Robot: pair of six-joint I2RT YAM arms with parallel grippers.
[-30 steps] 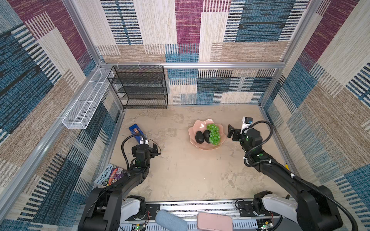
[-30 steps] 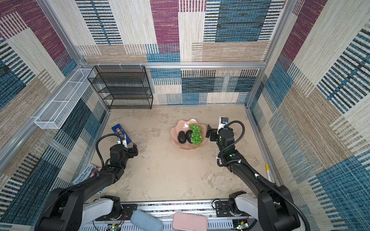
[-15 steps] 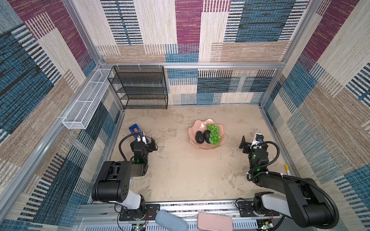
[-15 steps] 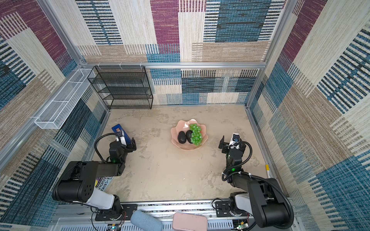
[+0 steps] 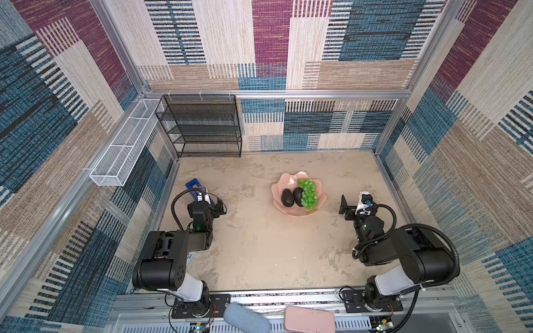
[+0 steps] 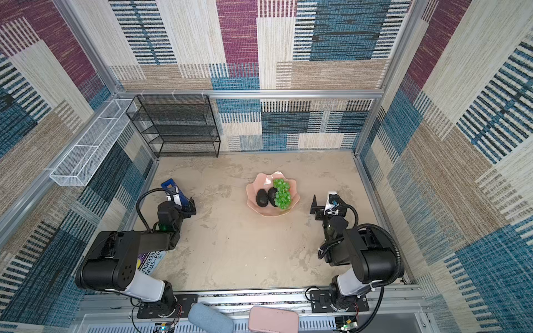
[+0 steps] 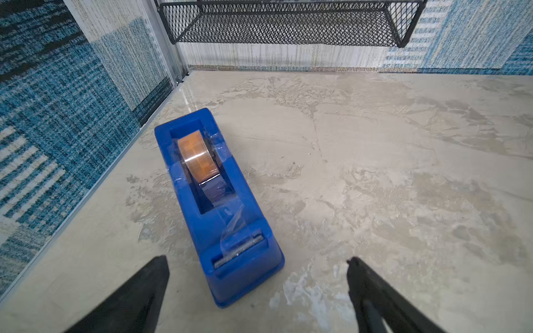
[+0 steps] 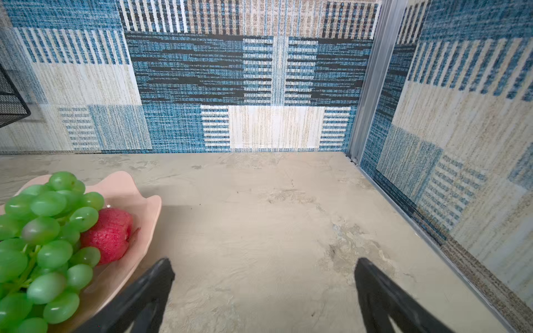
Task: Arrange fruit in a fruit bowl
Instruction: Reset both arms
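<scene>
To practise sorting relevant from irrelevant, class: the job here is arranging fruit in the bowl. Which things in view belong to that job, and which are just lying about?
Belongs to the job:
pink scalloped bowl
two avocados
green grapes
red apple

Just lying about:
blue tape dispenser
black mesh shelf
white wire basket
book

Both top views look steeply down from high above the near edge, covering the whole table (image 5: pixel 259 253). The left wrist view sits low and close behind the blue tape dispenser (image 7: pixel 219 201), facing the black mesh rack (image 7: pixel 285 26). The right wrist view, equally low, faces the far right corner and shares the fruit bowl (image 8: pixel 144 201) with both top views.
</scene>
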